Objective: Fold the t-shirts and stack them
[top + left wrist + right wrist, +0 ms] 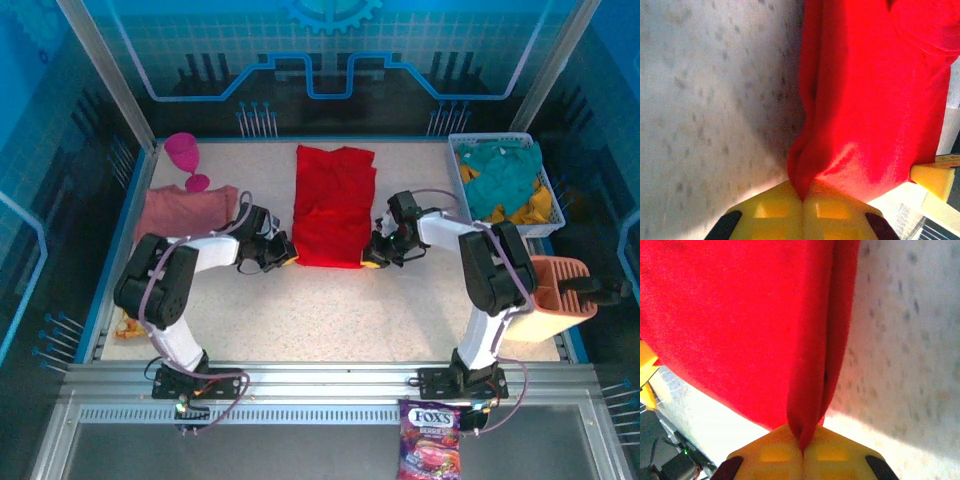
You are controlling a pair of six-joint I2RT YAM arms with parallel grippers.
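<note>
- The left gripper (802, 201) is clamped shut on the near left corner of the red t-shirt (333, 205). The right gripper (802, 449) pinches the near right corner the same way.
- The cloth bunches softly at each pinch. It is light and limp and will likely sag between the holds, so the corners suit gripping.
- The shirt lies as a long strip in the middle of the table (300, 320). Its sleeves and front are folded out of sight.
- The salmon-pink t-shirt (185, 208) lies folded flat at the far left, partly behind the left arm, and its edges are hard to make out.
</note>
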